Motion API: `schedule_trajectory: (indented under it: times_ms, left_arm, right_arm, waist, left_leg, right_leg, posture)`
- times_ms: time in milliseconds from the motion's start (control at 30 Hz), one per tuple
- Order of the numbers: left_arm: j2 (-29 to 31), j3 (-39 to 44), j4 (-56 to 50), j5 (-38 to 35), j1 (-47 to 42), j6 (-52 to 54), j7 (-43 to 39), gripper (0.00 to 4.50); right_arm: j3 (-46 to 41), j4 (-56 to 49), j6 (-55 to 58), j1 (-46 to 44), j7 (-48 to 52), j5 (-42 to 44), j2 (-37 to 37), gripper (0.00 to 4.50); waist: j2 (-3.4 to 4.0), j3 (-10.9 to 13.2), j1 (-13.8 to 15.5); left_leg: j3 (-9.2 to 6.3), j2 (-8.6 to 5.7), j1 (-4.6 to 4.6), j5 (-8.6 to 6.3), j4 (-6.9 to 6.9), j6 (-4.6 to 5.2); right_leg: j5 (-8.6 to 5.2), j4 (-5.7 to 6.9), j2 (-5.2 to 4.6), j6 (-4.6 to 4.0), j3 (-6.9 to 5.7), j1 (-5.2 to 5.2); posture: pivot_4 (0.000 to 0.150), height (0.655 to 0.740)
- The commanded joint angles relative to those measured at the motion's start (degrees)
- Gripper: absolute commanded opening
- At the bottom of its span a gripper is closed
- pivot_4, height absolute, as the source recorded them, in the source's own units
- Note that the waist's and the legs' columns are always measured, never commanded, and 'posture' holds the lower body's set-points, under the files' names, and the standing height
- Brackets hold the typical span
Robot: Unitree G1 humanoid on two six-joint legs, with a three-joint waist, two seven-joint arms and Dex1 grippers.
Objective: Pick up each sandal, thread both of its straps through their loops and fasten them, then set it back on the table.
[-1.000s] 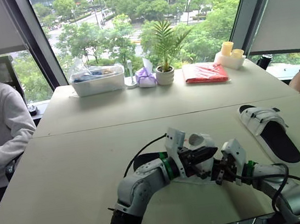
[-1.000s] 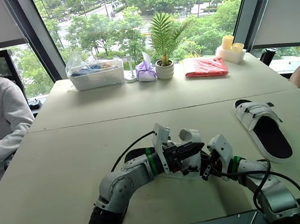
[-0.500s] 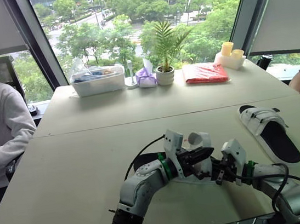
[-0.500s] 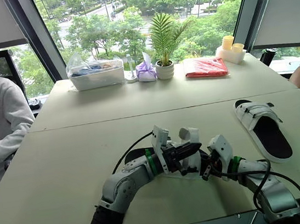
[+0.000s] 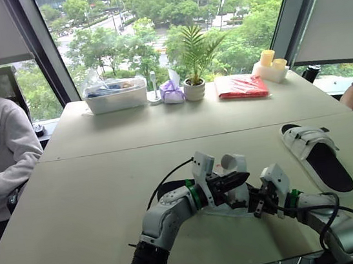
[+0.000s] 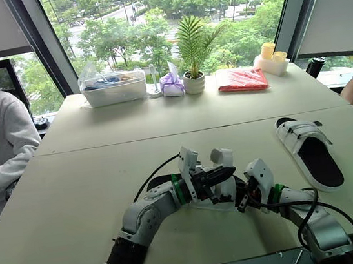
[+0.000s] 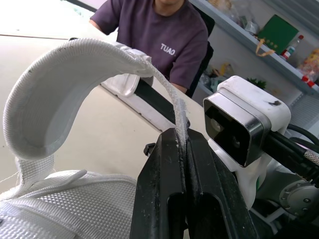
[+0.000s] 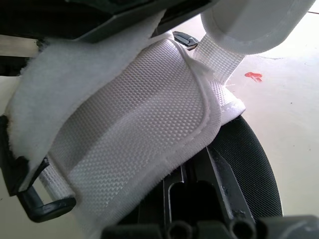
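Left gripper (image 7: 182,138) is pinched tight on the thin tip of a strap (image 7: 55,94), which arches up in a loop. Right gripper (image 5: 259,203) is tucked against the sandal (image 5: 232,197) with webbing covering it, so whether it grips cannot be told. The sandal sits between the two grippers near the table's (image 5: 75,204) front edge, mostly hidden by both arms. Its black end pokes out leftward, long axis crosswise. The second sandal (image 5: 316,152) lies flat at right, strapped end pointing away.

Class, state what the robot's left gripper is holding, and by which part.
The left gripper pinches the white strap of the sandal by its thin free tip.
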Motion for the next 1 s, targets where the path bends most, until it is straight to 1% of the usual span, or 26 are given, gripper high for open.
schedule_trajectory:
  times_ms: [33,267,467,700,1000]
  left_arm:
    - [-0.94,1.11,0.51,-0.49,0.09,1.03,0.69,0.05]
    - [-3.54,5.85,2.35,-2.56,-1.16,3.62,4.13,0.05]
    - [-3.63,5.13,-0.20,-4.38,0.24,7.32,3.32,0.05]
    - [-4.22,5.29,-4.40,-7.45,2.00,12.26,4.36,0.05]
    - [-4.12,3.71,-4.89,-5.74,3.03,11.20,4.81,0.05]
  right_arm:
    - [3.21,2.83,3.08,2.65,0.99,-0.97,-0.10,0.00]
    - [3.36,3.30,3.00,2.14,0.95,-1.05,0.14,0.00]
    - [3.57,3.63,2.86,2.01,1.00,-1.19,0.17,0.00]
    - [3.83,4.28,2.41,1.86,1.16,-1.56,0.18,0.00]
    - [3.90,4.92,2.01,1.45,1.29,-1.72,0.52,0.00]
  waist:
    - [0.00,0.00,0.00]
    - [-0.01,0.00,0.00]
    - [-0.01,-0.01,-0.04]
    - [-0.01,-0.05,-0.04]
    - [-0.02,-0.09,-0.05]
  left_leg:
    - [0.00,0.00,0.00,0.00,0.00,0.00]
    - [0.00,0.00,0.01,0.00,0.03,0.00]
    - [0.00,0.00,0.01,0.00,0.08,0.01]
    - [0.00,0.00,0.03,0.00,0.08,0.00]
    - [0.00,0.00,0.04,0.00,0.07,0.00]
  right_leg:
    - [0.00,0.00,0.00,0.00,0.00,0.01]
    - [0.00,0.02,0.00,0.01,0.00,0.03]
    - [0.01,0.05,0.01,0.01,-0.01,0.06]
    - [0.01,0.05,0.01,0.01,-0.01,0.04]
    - [0.00,0.05,0.01,0.00,-0.01,0.05]
  posture:
    - [0.150,0.7388]
    - [0.150,0.7388]
    - [0.150,0.7388]
    - [0.150,0.7388]
    - [0.150,0.7388]
